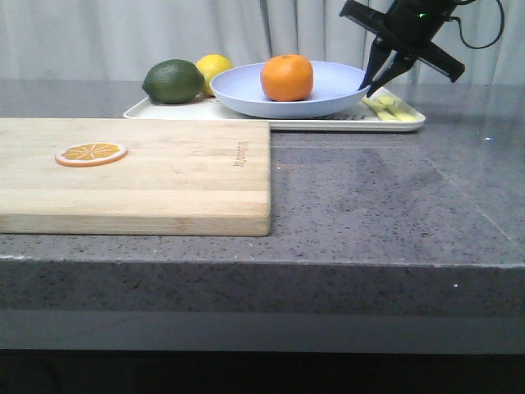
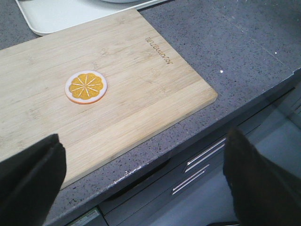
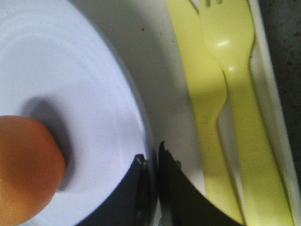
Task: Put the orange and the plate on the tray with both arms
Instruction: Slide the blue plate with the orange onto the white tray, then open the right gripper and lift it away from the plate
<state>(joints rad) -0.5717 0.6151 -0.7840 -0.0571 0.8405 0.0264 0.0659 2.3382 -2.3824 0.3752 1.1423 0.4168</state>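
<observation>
The orange (image 1: 287, 77) sits in the pale lavender-blue plate (image 1: 336, 86), and the plate rests on the cream-white tray (image 1: 344, 125) at the back of the counter. My right gripper (image 1: 367, 82) is shut on the plate's right rim. In the right wrist view one finger lies inside the plate (image 3: 70, 61) and one outside, with the gripper (image 3: 151, 157) pinching the rim; the orange (image 3: 23, 169) and tray (image 3: 174, 70) show there too. My left gripper (image 2: 143, 188) is open and empty over the counter's front edge, out of the front view. A tray corner (image 2: 56, 16) shows in the left wrist view.
A wooden cutting board (image 1: 164, 180) with a flat orange slice (image 1: 91, 153) lies at the front left; both show in the left wrist view (image 2: 141, 70), (image 2: 85, 87). A green avocado (image 1: 173, 80), a lemon (image 1: 215, 66) and yellow cutlery (image 1: 390, 107) share the tray.
</observation>
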